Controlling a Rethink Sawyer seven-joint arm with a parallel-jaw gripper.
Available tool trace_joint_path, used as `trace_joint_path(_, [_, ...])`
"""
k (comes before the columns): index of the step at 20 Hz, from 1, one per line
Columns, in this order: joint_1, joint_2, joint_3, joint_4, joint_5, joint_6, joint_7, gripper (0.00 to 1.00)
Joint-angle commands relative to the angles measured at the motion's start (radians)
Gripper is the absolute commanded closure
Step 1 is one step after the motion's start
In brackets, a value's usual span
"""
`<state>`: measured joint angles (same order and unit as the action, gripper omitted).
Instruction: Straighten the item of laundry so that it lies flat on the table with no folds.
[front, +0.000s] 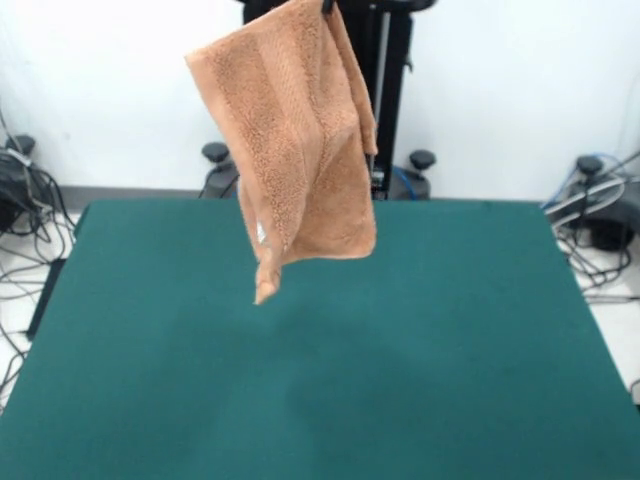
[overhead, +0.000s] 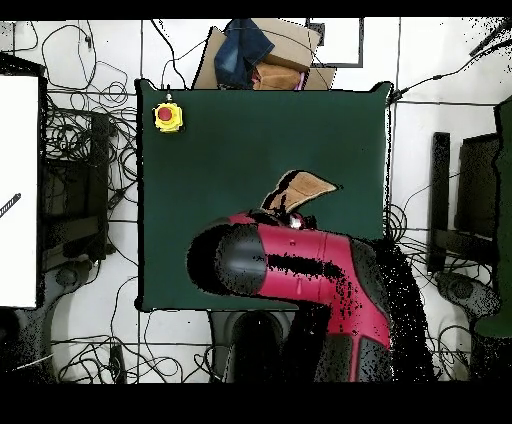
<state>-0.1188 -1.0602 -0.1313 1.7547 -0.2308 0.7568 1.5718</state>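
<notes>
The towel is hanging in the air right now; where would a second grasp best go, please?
Probably the lowest corner of the towel, approached from below or the side: it dangles free above the table while the top corner is held at the picture's upper edge.

Peach-orange towel (front: 295, 140) hangs draped and folded above the green table (front: 420, 340).

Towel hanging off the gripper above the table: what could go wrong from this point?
1. The towel hangs crumpled from one top corner, clear of the table; lowered straight down, it would likely pile into folds rather than spread flat.
2. Only the gripper's tips show at the top edge, pinching very little cloth, so the towel might slip out early.
3. In the overhead view the arm hides most of the towel.
</notes>
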Motion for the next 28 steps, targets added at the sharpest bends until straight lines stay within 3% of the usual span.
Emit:
trace_joint_path(1, [0.136,0.095,0.012,0.024,-0.042,0.017,0.256,1.00])
trace_joint_path(3, [0.197,0.121,-0.021,-0.011,-0.063,0.033,0.315,1.00])
trace_joint_path(9, [0.280,0.159,-0.033,-0.003,0.036,-0.062,0.423,1.00])
trace_joint_path(14, [0.329,0.197,-0.061,-0.027,0.052,-0.064,0.461,1.00])
trace_joint_path(18, [0.280,0.195,-0.026,0.005,0.092,-0.080,0.405,1.00])
trace_joint_path(28, [0.119,0.270,0.018,0.036,0.055,-0.176,0.267,1.00])
